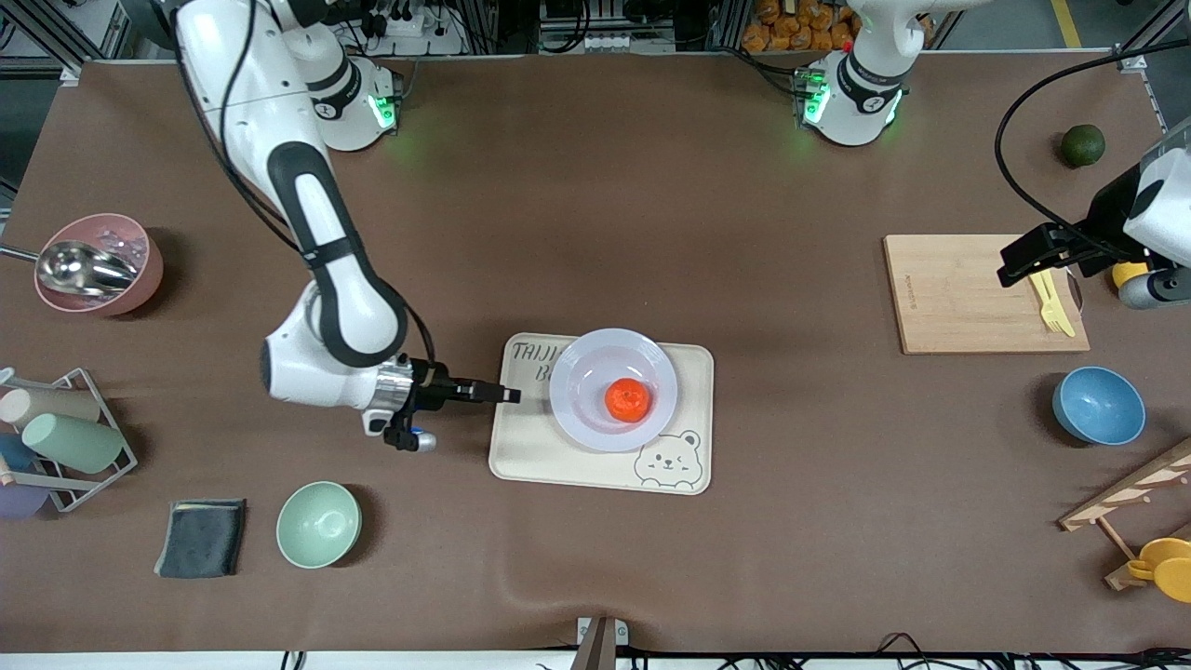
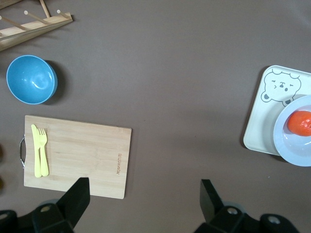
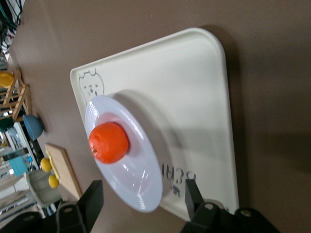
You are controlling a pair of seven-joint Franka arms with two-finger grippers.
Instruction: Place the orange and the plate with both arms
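The pale plate [image 1: 586,372] lies on the cream bear tray [image 1: 530,456] in the middle of the table, and the orange [image 1: 628,399] sits in its bowl. My right gripper [image 1: 510,395] is low at the tray's edge toward the right arm's end and points at the plate. It is open. In the right wrist view the plate's rim [image 3: 146,204] shows between the fingers with space on both sides, and the orange [image 3: 109,142] rests farther in. My left gripper [image 1: 1019,263] hangs open and empty over the wooden cutting board [image 1: 968,293]. In the left wrist view, plate [image 2: 291,150] and orange [image 2: 300,123] sit at the edge.
A yellow fork [image 1: 1051,302] lies on the cutting board. A blue bowl [image 1: 1098,406] and a wooden rack [image 1: 1130,493] stand at the left arm's end. A green bowl [image 1: 318,524], grey cloth [image 1: 200,537], cup rack [image 1: 65,437] and pink bowl [image 1: 98,263] are at the right arm's end.
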